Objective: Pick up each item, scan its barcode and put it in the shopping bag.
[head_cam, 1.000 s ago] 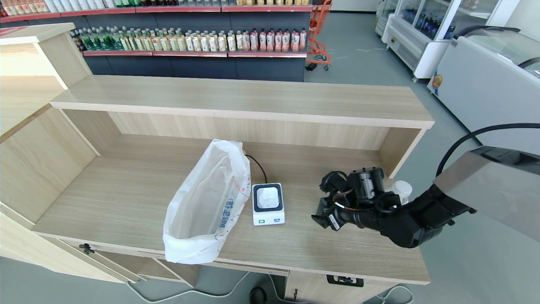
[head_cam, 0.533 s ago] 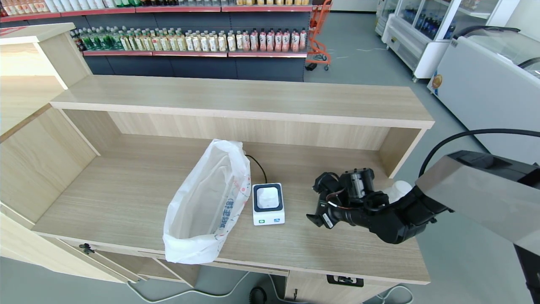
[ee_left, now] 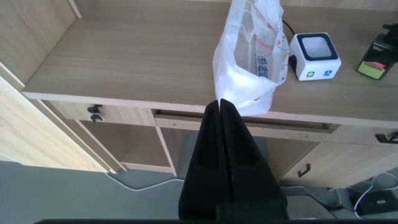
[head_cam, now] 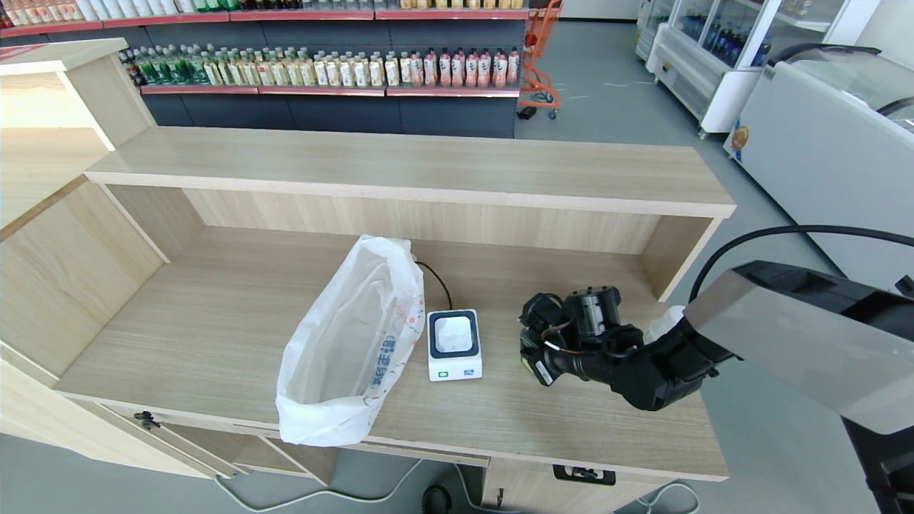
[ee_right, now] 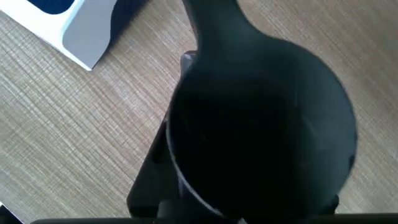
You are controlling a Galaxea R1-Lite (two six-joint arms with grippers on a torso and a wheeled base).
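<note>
The left fingers [ee_left: 214, 124] are pressed together on nothing, out past the front edge of the bench [head_cam: 214, 321] and left of the scanner [head_cam: 454, 344]. The shopping bag [head_cam: 350, 343] stands open just left of the scanner. To the scanner's right, the right fingers [head_cam: 534, 355] are closing on a dark bottle [ee_right: 261, 130] above the bench.

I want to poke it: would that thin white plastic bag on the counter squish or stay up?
Probably squish: the thin white plastic shopping bag looks crinkled and saggy, so floppy. It seems empty, so likely light, sliding on the smooth wooden counter.
</note>
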